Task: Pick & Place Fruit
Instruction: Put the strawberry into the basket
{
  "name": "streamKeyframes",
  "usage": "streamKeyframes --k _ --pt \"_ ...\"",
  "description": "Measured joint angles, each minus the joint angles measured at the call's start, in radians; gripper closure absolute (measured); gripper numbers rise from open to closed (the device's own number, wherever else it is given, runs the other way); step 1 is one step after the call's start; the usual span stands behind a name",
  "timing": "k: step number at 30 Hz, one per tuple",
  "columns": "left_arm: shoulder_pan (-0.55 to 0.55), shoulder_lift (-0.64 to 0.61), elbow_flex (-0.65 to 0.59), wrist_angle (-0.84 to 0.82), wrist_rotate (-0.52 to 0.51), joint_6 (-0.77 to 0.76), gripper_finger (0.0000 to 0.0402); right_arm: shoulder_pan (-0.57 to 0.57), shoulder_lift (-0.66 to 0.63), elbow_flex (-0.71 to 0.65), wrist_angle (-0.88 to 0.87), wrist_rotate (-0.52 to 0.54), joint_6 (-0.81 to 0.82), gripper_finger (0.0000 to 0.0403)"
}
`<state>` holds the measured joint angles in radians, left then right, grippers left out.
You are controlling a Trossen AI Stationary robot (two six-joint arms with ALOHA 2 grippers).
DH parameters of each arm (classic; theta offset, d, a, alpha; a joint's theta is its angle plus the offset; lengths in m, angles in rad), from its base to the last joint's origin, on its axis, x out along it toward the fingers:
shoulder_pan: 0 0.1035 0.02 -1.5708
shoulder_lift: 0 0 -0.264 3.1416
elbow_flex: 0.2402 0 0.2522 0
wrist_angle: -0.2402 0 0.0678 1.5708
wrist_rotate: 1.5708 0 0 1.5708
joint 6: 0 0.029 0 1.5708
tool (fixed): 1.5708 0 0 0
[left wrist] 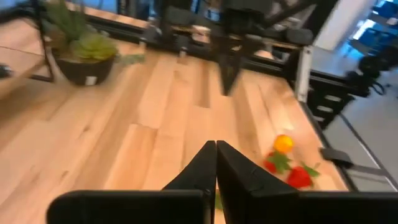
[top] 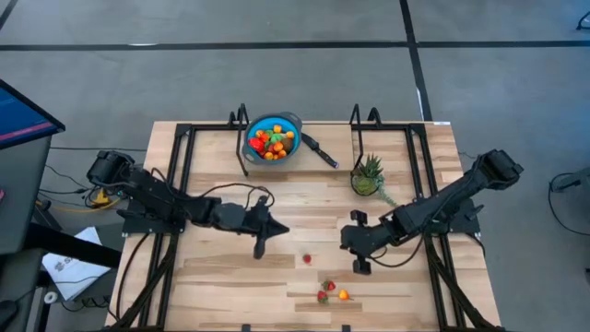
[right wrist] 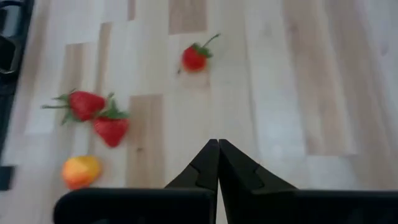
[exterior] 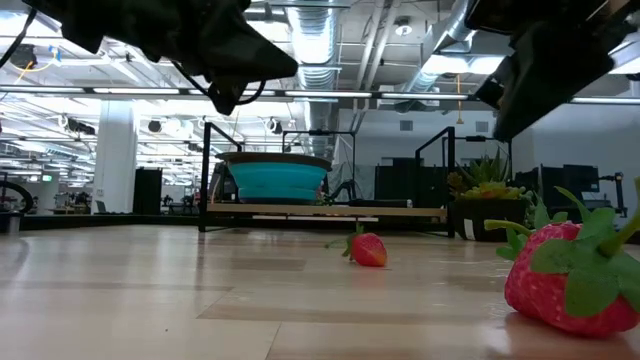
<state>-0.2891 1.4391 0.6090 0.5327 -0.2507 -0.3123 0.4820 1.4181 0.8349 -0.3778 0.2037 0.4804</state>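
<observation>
Between picks: both the left hand (top: pixel 261 247) and right hand (top: pixel 361 266) hover pressed together and empty over the bench (top: pixel 221 277), so reaching the loose strawberry (top: pixel 307 260) first requires spreading the fingers.

Bare table (top: pixel 230 277) around three clustered fruits (top: pixel 332 291).
</observation>
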Motion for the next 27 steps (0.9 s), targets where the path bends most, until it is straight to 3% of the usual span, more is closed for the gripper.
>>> streamKeyframes --k 13,22,27 --pt "-0.010 0.003 0.000 -0.002 0.014 0.000 0.0399 0.019 -0.026 0.000 0.020 0.056 -0.150 0.0402" --pt "0.052 0.004 0.000 -0.003 0.013 0.048 0.0399 -0.056 -0.203 -0.001 -0.112 0.098 -0.271 0.0403" --pt "0.077 0.004 0.000 -0.002 0.013 0.074 0.0399 -0.110 -0.323 -0.070 -0.104 0.100 -0.326 0.0403"
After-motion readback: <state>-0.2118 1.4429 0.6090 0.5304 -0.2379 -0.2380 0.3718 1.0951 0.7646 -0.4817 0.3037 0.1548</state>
